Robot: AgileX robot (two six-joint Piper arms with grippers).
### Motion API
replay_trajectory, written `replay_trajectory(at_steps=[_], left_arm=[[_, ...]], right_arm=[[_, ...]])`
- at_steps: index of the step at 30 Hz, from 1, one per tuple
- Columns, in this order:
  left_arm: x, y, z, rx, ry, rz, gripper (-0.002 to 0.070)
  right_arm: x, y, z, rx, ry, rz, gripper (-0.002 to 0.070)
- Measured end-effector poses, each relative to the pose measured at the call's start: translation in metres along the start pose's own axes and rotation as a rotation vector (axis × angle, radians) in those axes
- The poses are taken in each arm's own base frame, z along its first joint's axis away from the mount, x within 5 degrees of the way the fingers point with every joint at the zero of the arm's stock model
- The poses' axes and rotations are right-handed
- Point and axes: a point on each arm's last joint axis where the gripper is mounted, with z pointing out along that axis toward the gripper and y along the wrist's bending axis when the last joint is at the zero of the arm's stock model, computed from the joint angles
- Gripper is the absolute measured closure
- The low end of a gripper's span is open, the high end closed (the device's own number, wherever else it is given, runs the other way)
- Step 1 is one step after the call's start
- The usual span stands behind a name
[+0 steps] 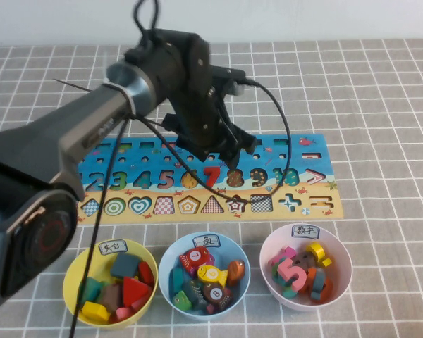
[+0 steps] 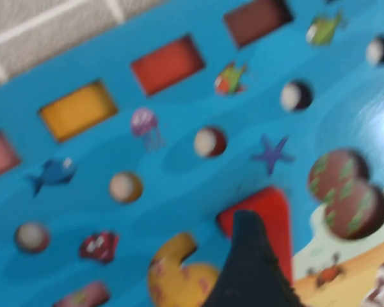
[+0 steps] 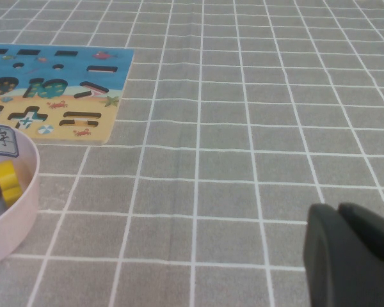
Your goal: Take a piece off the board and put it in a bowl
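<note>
Your left gripper (image 1: 213,156) hangs wide open, empty, apparently straddling the red 7 (image 1: 211,174) directly beneath; right gripper (image 3: 352,256) sits parked, seemingly closed.

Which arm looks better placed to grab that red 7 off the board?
The left. Its gripper hangs open right over the 7 on the board. The right gripper sits low over bare table, off to the side.

A robot test bench in a lab-like setting: a table under a grey cloth with a white grid (image 1: 381,105), a plain white wall behind, and a black robot arm (image 1: 92,134) reaching over it.
</note>
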Motion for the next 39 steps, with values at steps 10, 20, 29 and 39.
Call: replay_trajectory(at_steps=[10, 20, 29, 39], left_arm=[[0.003, -0.010, 0.001, -0.151, -0.003, -0.047, 0.0258], [0.003, 0.001, 0.014, -0.155, 0.007, -0.137, 0.0258], [0.004, 0.006, 0.031, -0.151, 0.035, -0.154, 0.0258], [0.004, 0.006, 0.031, -0.146, 0.035, -0.160, 0.0259]], right_arm=[[0.000, 0.000, 0.000, 0.000, 0.000, 0.000, 0.0694], [0.000, 0.000, 0.000, 0.000, 0.000, 0.000, 0.0694], [0.000, 0.000, 0.000, 0.000, 0.000, 0.000, 0.0694], [0.000, -0.001, 0.000, 0.011, 0.002, -0.029, 0.0694]])
